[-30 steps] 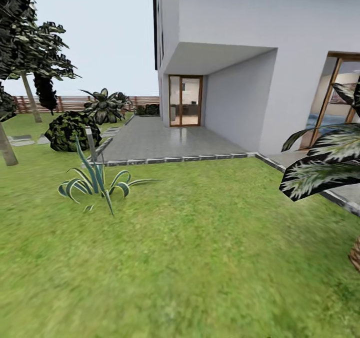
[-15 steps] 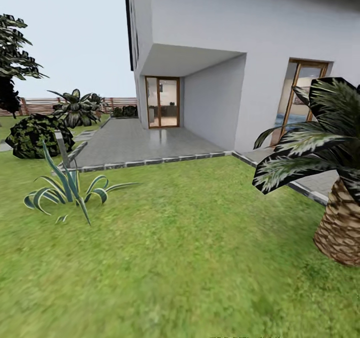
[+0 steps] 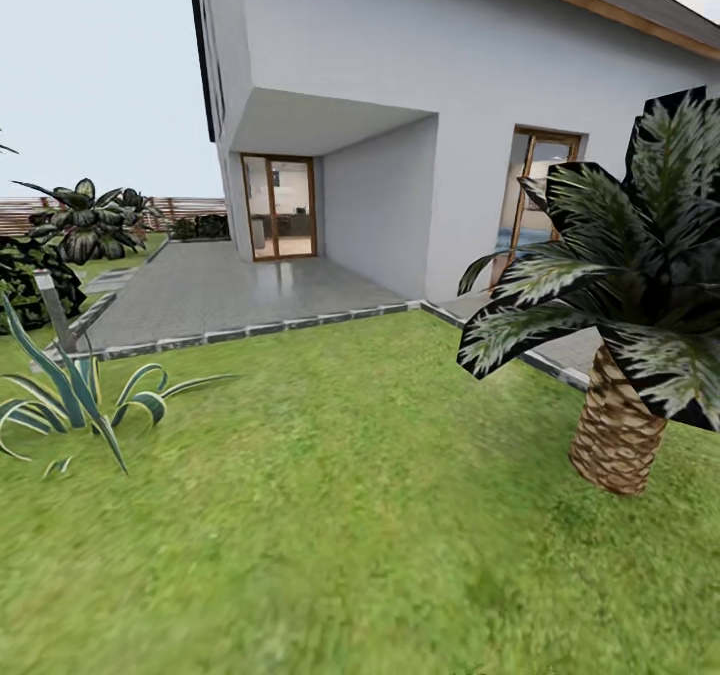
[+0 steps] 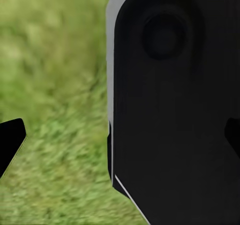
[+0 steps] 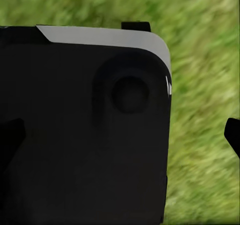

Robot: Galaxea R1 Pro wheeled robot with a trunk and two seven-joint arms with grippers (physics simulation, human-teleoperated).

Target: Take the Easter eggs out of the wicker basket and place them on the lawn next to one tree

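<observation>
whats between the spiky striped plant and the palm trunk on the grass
Bare lawn in the head view, from the striped plant to the palm trunk.

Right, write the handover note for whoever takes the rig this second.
Left hand: open, nothing held, above grass. Right hand: the same.
The head camera faces the lawn, the grey patio, the house and a palm at right.
Done: cannot be judged from here.
Left: locate the wicker basket, then set all three eggs beside one tree.
</observation>
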